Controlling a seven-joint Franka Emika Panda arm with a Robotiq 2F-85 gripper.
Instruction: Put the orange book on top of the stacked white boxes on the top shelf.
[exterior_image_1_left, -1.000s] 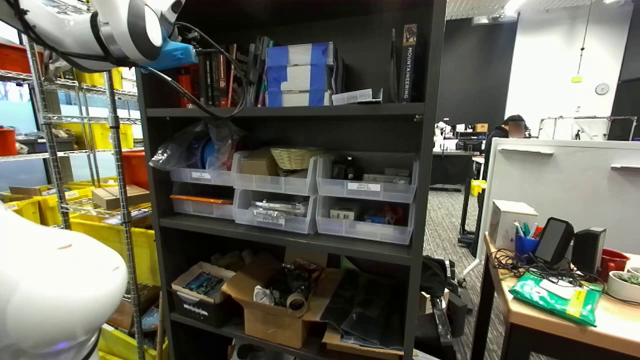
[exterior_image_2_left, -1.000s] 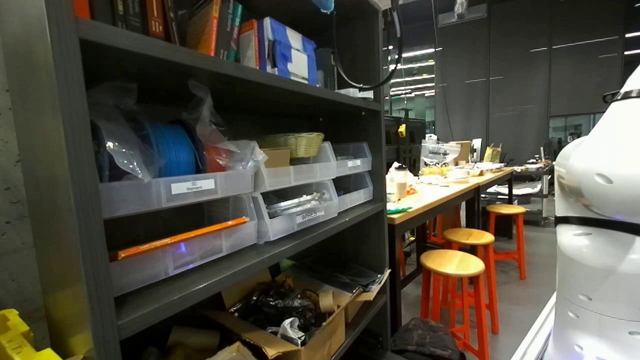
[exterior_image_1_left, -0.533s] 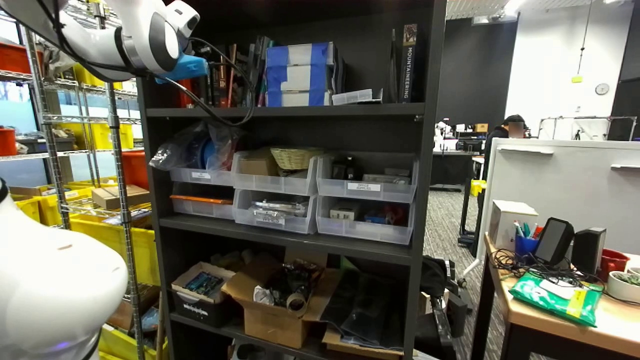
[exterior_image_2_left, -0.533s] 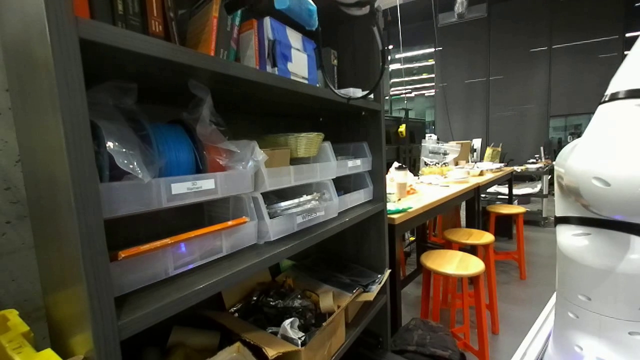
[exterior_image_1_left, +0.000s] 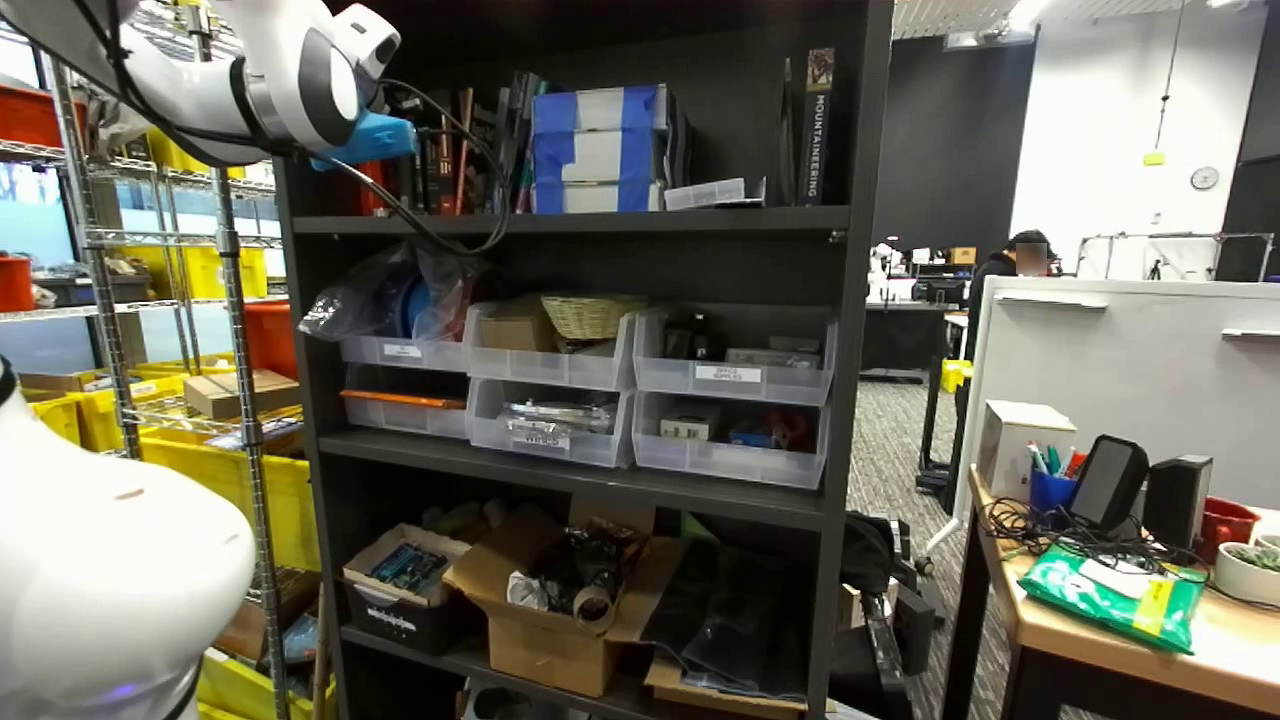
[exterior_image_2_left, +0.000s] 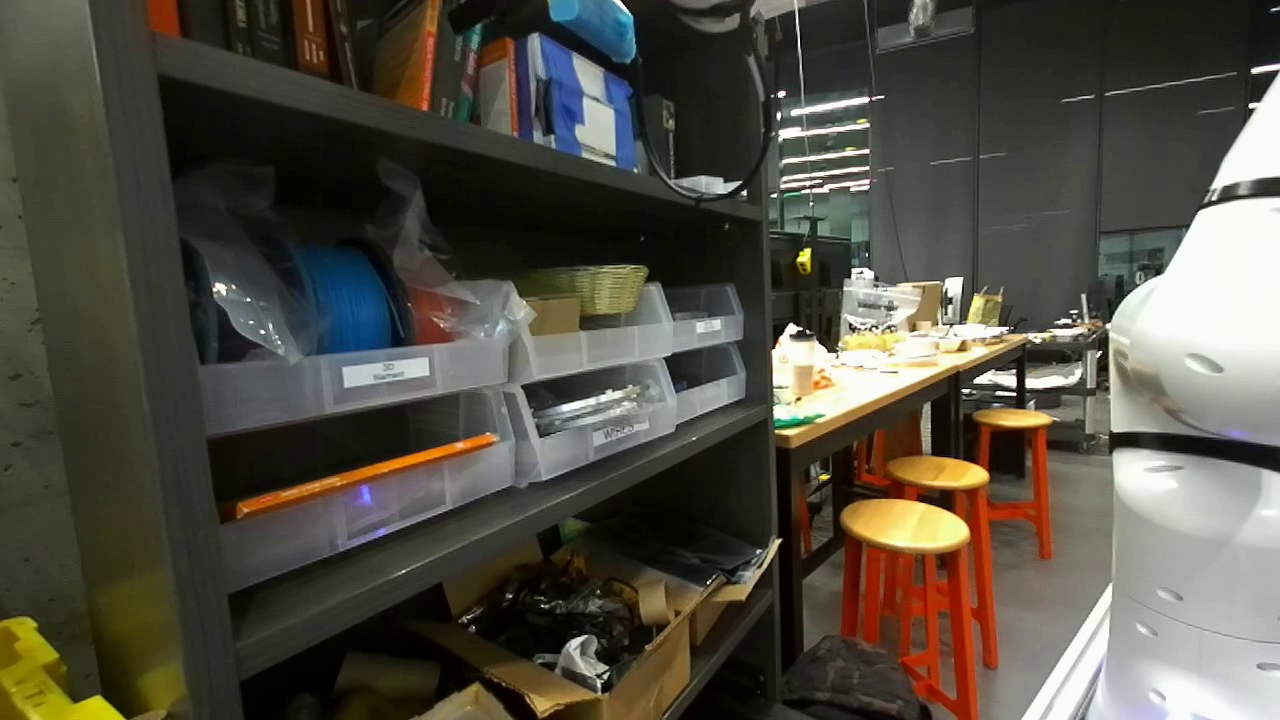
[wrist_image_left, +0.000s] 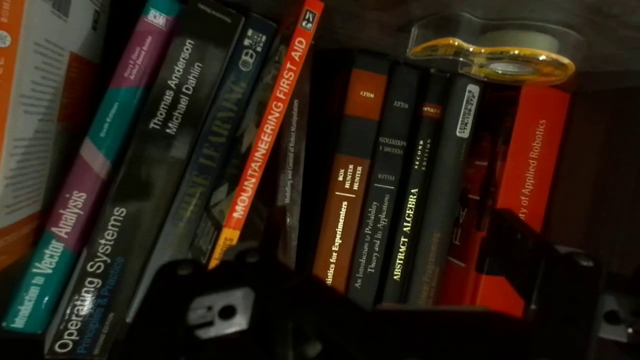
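The stacked white boxes (exterior_image_1_left: 598, 155) with blue strips stand on the top shelf (exterior_image_1_left: 580, 224); both also show in an exterior view, the boxes (exterior_image_2_left: 590, 110) right of upright books. I cannot tell which thing is the orange book. A thin flat orange thing (exterior_image_2_left: 365, 476) lies across the lower left bin. An orange-brown upright book (wrist_image_left: 345, 215) stands in the row on the top shelf. My gripper (wrist_image_left: 393, 222) is open and empty in front of this row, its fingers apart with several spines showing between them. In both exterior views the gripper's fingers are mostly hidden or cut off.
A yellow tape dispenser (wrist_image_left: 515, 62) lies above the books in the wrist view. A clear tray (exterior_image_1_left: 705, 193) sits right of the boxes. Clear bins (exterior_image_1_left: 730, 375) fill the board below. A wire rack (exterior_image_1_left: 228, 240) stands left. The arm's cable (exterior_image_1_left: 480, 245) hangs before the shelf.
Over the first half second the arm moved right and slightly down toward the upright books in an exterior view. Since then it has barely moved. Nothing was taken or let go.
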